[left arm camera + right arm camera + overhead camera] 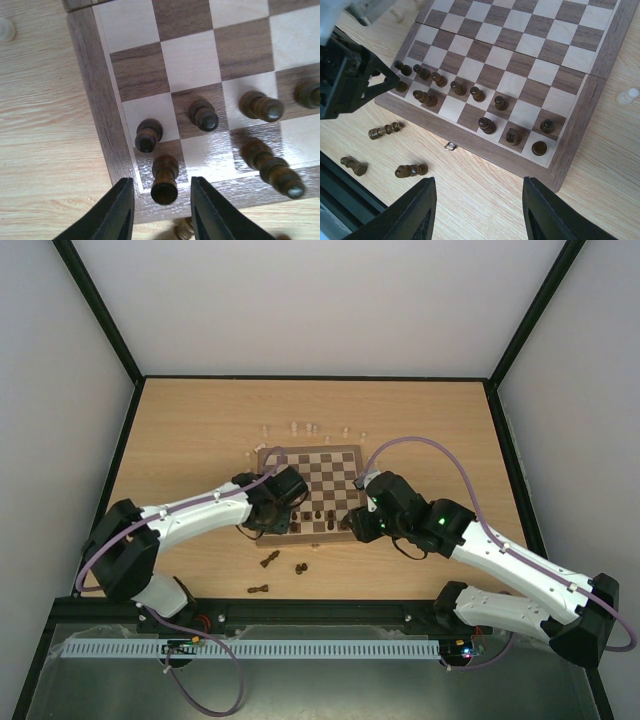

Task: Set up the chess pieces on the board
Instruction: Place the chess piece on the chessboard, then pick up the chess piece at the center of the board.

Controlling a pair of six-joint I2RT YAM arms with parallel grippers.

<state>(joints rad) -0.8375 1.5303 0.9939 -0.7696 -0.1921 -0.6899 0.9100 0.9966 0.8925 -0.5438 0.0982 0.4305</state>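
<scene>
corner piece [164, 174]: dark, standing on the near-left corner square of the board, long axis vertical, its top turned up toward the left wrist camera.
board [325, 462]: flat in the middle of the desk [200, 420], sides roughly square with the desk's edges, its filled rows toward the arm bases.
dark pieces on the board [476, 93]: twelve as I count them in the right wrist view, all standing in the two nearest rows.
dark pieces off the board [385, 131]: three, each on its side on the desk just in front of the near border. In the top view one lies left to right and another slants.
pale pieces [293, 426]: a loose row on the desk beyond the far border, about six, too small to count surely.
left jaws: the black fingers [120, 215] flank the corner piece with a gap on each side. They are narrowly parted and hold nothing.
right jaws: spread wide above the desk by the board's near-right corner, nothing between them.
left wrist view only: the gaps beside the corner piece, and one pale piece [5, 30] on the desk left of the board.
right wrist view only: a small metal clasp [451, 145] on the near border, and another pale piece [628, 95] on the desk beside the right border. The corner piece is half hidden here behind the left arm.
top view only: both arms bent in toward the near corners, and the whole pale row.
</scene>
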